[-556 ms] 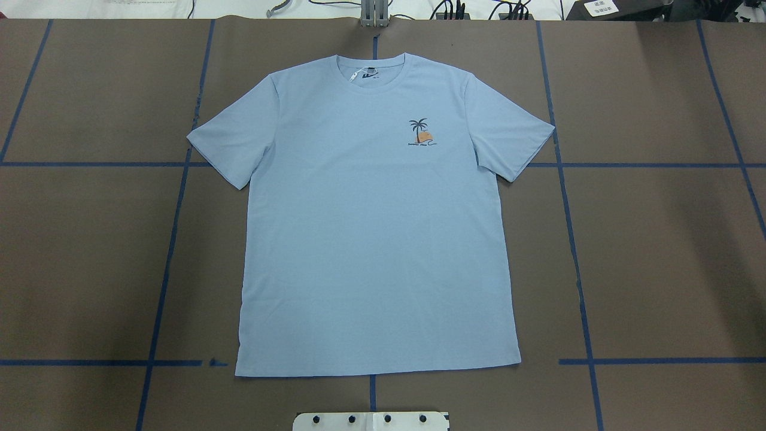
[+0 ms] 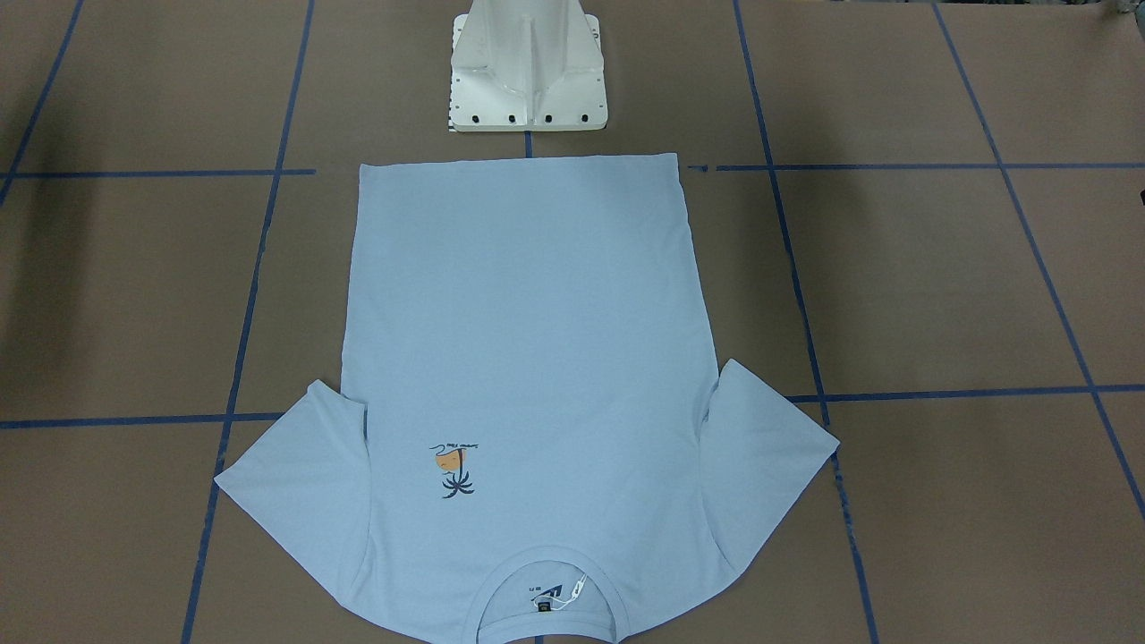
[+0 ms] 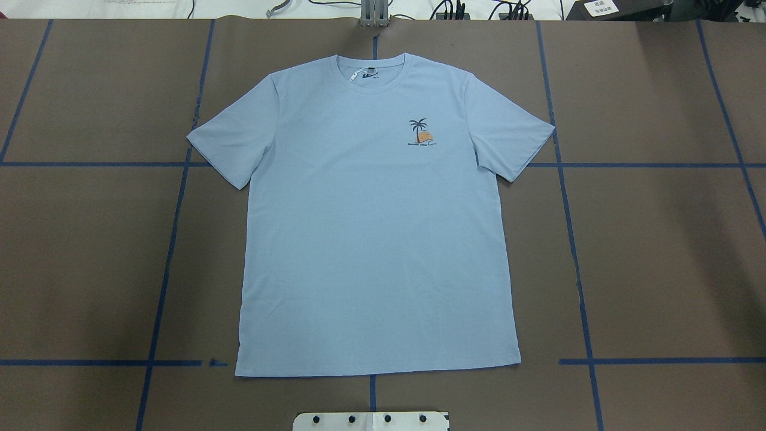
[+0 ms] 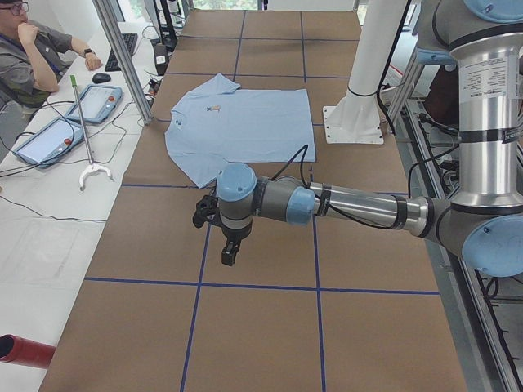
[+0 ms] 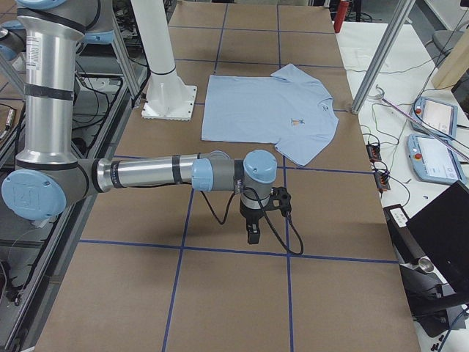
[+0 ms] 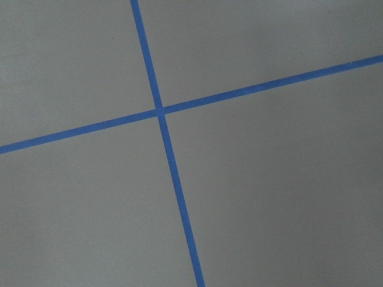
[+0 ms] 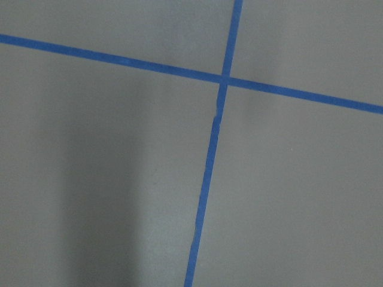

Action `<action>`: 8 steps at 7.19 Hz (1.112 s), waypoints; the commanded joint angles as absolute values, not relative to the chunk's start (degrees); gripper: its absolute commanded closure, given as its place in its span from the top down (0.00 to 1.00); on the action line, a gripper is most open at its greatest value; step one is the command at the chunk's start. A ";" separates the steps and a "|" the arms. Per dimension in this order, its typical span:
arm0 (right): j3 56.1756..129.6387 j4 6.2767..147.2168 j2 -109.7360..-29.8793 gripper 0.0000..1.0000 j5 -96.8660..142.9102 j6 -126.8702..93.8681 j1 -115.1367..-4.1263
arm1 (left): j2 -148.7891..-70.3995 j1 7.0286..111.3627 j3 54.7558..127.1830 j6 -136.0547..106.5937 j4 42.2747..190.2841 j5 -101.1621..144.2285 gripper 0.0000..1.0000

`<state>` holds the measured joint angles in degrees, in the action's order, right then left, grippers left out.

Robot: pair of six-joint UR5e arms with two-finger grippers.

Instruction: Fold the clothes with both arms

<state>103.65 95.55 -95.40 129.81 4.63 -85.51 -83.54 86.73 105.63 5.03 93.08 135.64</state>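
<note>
Light blue short-sleeved T-shirt [image 3: 377, 239] lies flat, print up, midway along the brown paper-covered table [image 3: 658, 251], untouched

Its long axis runs from the hem by the white pedestal base [image 2: 528, 72] out to the collar; the black left gripper [image 4: 228, 255] hangs well off beyond one sleeve, the black right gripper [image 5: 253, 233] well off beyond the other, neither nearer, and I cannot tell whether either is parted or clenched. Against the overhead view a moment earlier, nothing has shifted
</note>
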 commanded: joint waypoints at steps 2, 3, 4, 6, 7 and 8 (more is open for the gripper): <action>102.84 95.62 -83.46 1.00 129.20 4.39 -82.98 | -86.66 86.40 107.14 5.10 100.59 135.53 1.00; 102.31 94.49 -80.36 1.00 128.42 4.39 -82.79 | -86.75 86.40 106.70 4.58 108.12 135.53 1.00; 101.17 89.26 -79.98 1.00 128.50 3.61 -82.88 | -88.66 86.40 104.70 4.40 116.02 135.61 1.00; 99.06 82.49 -79.46 1.00 129.46 -0.50 -80.97 | -92.18 86.40 102.58 0.21 120.41 135.61 1.00; 97.14 75.65 -77.97 1.00 128.59 -13.49 -77.47 | -92.55 86.40 102.66 -1.74 121.11 135.62 1.00; 93.38 66.97 -75.87 1.00 125.71 -27.28 -72.99 | -92.46 86.40 102.57 -1.76 122.24 135.70 1.00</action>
<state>96.92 76.20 -77.98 128.09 -12.66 -77.62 -92.13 86.40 102.79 -0.68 120.88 135.63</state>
